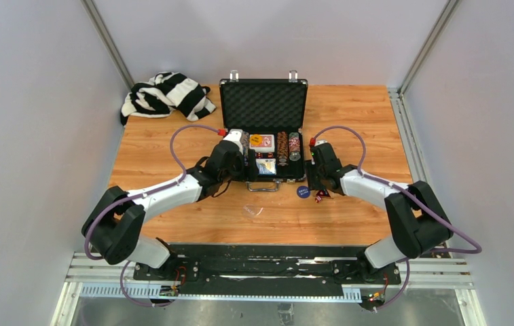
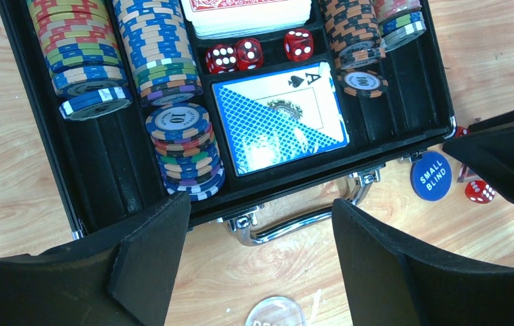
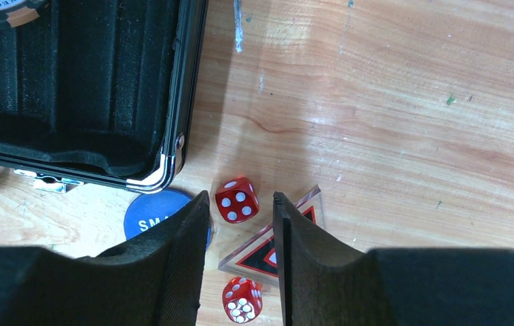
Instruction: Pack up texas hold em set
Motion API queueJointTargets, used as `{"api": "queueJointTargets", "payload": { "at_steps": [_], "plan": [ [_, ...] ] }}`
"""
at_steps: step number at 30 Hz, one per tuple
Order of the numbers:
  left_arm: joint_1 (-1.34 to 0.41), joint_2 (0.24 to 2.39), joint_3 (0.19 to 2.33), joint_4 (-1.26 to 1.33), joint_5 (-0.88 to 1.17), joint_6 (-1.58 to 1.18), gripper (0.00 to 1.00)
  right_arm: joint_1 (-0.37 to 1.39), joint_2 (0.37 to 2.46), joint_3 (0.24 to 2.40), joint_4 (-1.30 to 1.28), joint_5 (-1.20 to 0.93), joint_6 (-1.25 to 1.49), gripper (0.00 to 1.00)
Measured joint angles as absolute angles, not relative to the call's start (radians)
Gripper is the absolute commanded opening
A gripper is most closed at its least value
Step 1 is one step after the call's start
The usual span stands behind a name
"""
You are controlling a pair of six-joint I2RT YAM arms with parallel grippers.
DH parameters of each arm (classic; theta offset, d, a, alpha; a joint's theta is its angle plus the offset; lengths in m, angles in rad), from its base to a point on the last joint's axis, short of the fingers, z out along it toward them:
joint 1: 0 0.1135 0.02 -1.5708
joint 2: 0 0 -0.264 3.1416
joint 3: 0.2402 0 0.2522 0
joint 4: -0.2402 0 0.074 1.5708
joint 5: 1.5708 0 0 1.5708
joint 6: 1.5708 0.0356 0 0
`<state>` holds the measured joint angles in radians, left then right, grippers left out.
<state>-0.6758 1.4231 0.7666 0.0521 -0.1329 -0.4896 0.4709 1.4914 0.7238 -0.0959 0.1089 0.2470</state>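
The black briefcase [image 1: 228, 102] lies open at mid table, lid up. In the left wrist view its foam tray [image 2: 98, 176] holds rows of multicoloured chips [image 2: 159, 47], a blue card deck [image 2: 278, 119] and three red dice [image 2: 248, 53]. My left gripper [image 2: 261, 214] is open and empty over the silver handle [image 2: 295, 224], with a clear dealer button [image 2: 276, 314] below it. My right gripper [image 3: 240, 195] is open with a narrow gap, low over the table by the case's corner. One red die [image 3: 237, 199] is at its tips and another [image 3: 242, 299] is between the fingers.
A blue "small blind" button [image 3: 152, 212] and a clear triangular piece with red and black marking [image 3: 267, 248] lie under the right fingers. A black-and-white striped cloth [image 1: 166, 94] lies at the back left. Grey walls close in the table on three sides.
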Motion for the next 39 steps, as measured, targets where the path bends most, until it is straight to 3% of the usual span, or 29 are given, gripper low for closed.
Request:
{"api": "queueJointTargets", "payload": {
  "at_steps": [16,30,39],
  "plan": [
    [-0.676,1.431,0.767,0.055,-0.129,-0.49,0.8,0.471,1.496,0.724,-0.095,0.105,0.244,0.14],
    [-0.676,1.41,0.767,0.03,-0.13,-0.514,0.8,0.471,1.391,0.814,-0.182,0.067,0.244,0.1],
    [-0.636,1.28,0.747,-0.03,-0.164,-0.537,0.79,0.54,1.58,1.106,-0.218,0.06,0.236,0.09]
  ]
}}
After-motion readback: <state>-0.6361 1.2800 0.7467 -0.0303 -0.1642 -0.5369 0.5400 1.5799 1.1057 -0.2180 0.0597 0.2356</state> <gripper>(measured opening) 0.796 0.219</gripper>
